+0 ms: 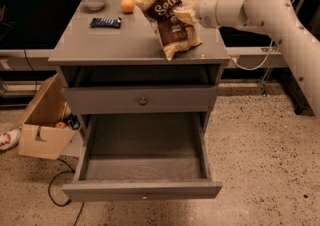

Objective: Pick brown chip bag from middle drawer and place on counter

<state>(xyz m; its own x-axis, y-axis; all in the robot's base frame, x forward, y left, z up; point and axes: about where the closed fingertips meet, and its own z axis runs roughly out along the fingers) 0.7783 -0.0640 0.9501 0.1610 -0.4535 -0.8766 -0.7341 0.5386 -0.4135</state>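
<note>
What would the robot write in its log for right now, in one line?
phase: placing | gripper: over counter, shut on brown chip bag | middle drawer: open

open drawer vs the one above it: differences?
The middle drawer is pulled out, the upper drawer partly open. The middle drawer's inside is in view, the upper drawer's partly in view. Both are grey with a small round knob. The end effector is above the counter, gripping the brown chip bag.

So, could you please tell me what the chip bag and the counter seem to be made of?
The counter: smooth grey slab, perhaps painted wood or laminate; faint sheen. The chip bag: likely thin plastic film, crinkled, held by the gripper over the counter's right side.
</note>
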